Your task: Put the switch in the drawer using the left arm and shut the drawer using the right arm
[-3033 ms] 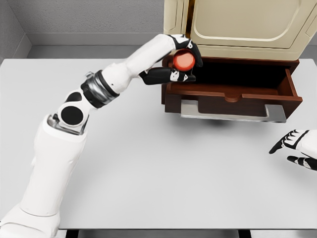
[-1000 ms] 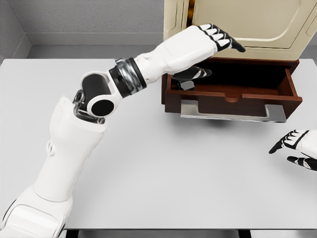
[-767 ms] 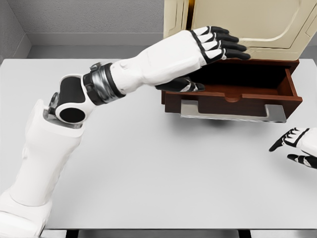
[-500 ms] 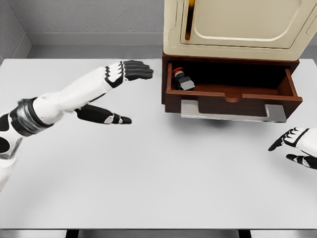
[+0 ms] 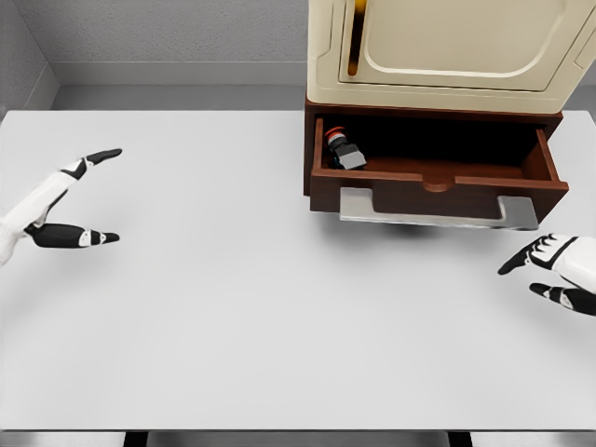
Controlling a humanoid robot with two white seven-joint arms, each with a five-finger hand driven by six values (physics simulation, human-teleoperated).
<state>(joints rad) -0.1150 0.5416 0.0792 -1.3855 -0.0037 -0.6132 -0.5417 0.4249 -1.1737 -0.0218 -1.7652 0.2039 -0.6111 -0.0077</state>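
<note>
White left robot hand (image 5: 58,200) and right robot hand (image 5: 556,271) hover spread, empty; switch (image 5: 341,149) lies in open drawer (image 5: 438,177).

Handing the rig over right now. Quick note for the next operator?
Left hand: open, empty, at the table's left edge.
Right hand: open, empty, low right, below the drawer's right end.
Switch: lying in the left end of the open drawer, under the cream cabinet.
Done: switch is in.
Left: right hand pushes the drawer shut by its metal handle.

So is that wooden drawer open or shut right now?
Open: the drawer is pulled out, and the switch lies inside at its left end.
</note>
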